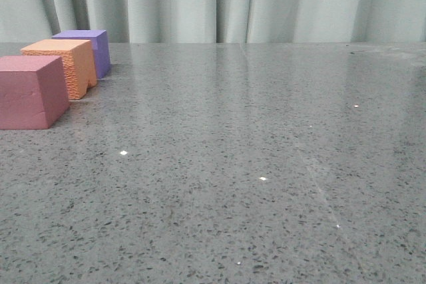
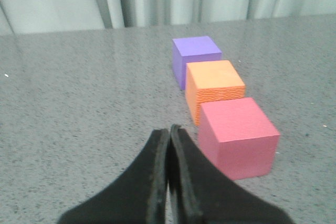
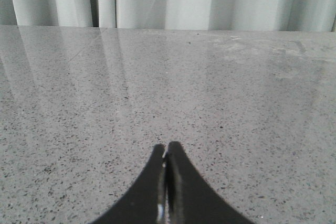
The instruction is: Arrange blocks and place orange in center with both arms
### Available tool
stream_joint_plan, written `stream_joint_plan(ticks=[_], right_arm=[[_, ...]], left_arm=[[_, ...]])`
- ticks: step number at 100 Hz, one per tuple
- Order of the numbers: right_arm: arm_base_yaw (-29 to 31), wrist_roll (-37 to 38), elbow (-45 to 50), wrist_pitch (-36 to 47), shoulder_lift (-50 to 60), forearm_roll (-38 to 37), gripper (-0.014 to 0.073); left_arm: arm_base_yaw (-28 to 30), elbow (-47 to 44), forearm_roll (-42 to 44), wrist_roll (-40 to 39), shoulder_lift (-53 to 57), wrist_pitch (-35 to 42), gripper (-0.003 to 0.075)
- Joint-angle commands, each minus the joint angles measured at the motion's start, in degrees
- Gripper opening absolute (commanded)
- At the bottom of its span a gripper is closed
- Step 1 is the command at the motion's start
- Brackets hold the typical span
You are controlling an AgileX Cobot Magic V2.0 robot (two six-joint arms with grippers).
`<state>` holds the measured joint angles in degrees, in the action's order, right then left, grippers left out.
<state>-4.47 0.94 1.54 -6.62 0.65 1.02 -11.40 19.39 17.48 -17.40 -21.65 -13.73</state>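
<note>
Three blocks sat in a row ahead of and to the right of the left gripper (image 2: 169,129): pink-red cube (image 2: 237,136) nearest it, orange cube (image 2: 214,88) in the middle, purple cube (image 2: 195,59) farthest. The cubes were touching or nearly so, can't tell if any gap. The orange one already lay between the other two, so the centre spot looked filled. The left gripper's jaws were pressed together, holding nothing, hovering just short of the pink-red cube. The right gripper (image 3: 167,148) was likewise pinched closed and empty, only bare speckled tabletop (image 3: 220,103) ahead of it, no block near. Judged handling: all three looked like matte foam, so light, a bit squashy, not fragile. The orange cube's pebbled side face should give good friction, low slip risk. Best hold probably across two opposite free faces, the ones not facing its neighbours, with moderate squeeze so the foam doesn't deform. The glossy stone top looked slick, so a nudged cube might slide.
</note>
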Motion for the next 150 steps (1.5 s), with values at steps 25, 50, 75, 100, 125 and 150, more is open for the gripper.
stream_joint_plan(ticks=[25, 50, 75, 100, 125, 150], right_arm=[[0.3, -0.5, -0.8, 4.8, 1.1, 0.0, -0.0067], [0.3, -0.5, -0.8, 4.8, 1.1, 0.0, -0.0067], [0.3, -0.5, -0.8, 4.7, 1.1, 0.0, -0.0067], [0.3, -0.5, -0.8, 4.7, 1.1, 0.0, -0.0067], [0.3, -0.5, -0.8, 4.7, 1.1, 0.0, -0.0067], [0.3, -0.5, -0.8, 4.7, 1.1, 0.0, -0.0067]], left_arm=[[5.8, -14.6, -3.8, 6.0, 9.5, 16.8, -0.0019], [5.8, -22.2, -4.5, 6.0, 18.8, 14.8, -0.0019], [5.8, -22.2, -4.6, 6.0, 23.7, 14.0, -0.0019], [5.8, -22.2, -5.1, 6.0, 23.7, 14.2, -0.0019], [5.8, -22.2, -5.1, 6.0, 23.7, 14.2, -0.0019], [5.8, -22.2, -5.1, 6.0, 23.7, 14.2, -0.0019]])
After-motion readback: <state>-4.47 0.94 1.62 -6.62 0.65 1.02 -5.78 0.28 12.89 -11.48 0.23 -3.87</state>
